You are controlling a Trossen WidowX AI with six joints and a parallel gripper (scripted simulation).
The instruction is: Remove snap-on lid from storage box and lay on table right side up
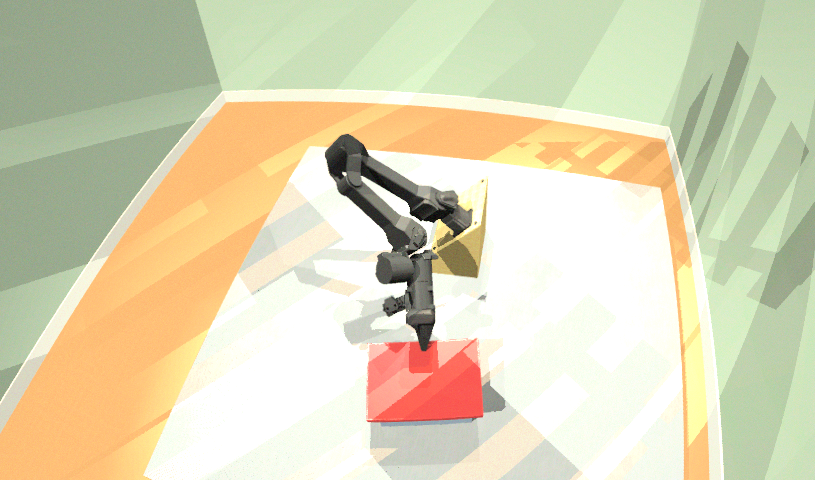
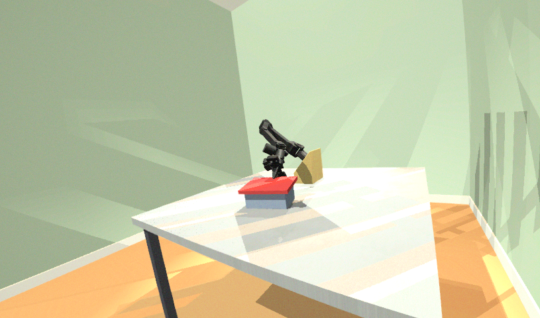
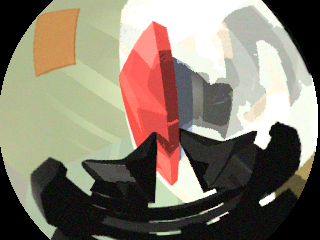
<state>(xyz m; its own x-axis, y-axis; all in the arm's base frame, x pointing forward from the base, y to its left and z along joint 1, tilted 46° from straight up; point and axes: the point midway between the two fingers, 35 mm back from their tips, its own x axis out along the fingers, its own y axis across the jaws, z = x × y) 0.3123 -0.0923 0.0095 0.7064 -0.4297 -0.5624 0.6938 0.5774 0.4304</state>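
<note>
Exterior view: on the pale, smooth table (image 1: 578,285) (image 2: 363,244), blue-gray rectangular box (image 2: 266,201) (image 3: 184,95) beneath flat red lid (image 1: 426,386) (image 2: 268,185) (image 3: 150,90). Black tapered gripper (image 1: 423,349) (image 2: 275,177) (image 3: 167,132) at the lid's edge on the arm-mount side, clamped on that edge. Behind, yellow wedge-shaped mount (image 1: 479,252) (image 2: 314,169), with arm attached.

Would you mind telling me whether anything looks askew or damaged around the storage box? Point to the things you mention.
Nothing looks damaged. The red lid (image 1: 435,392) (image 2: 268,185) (image 3: 145,85) covers the blue-grey box (image 2: 266,201) (image 3: 184,95), its edge clamped in the claw (image 1: 423,349) (image 2: 273,177) (image 3: 167,132); whether it sits slightly askew, I cannot tell.
</note>
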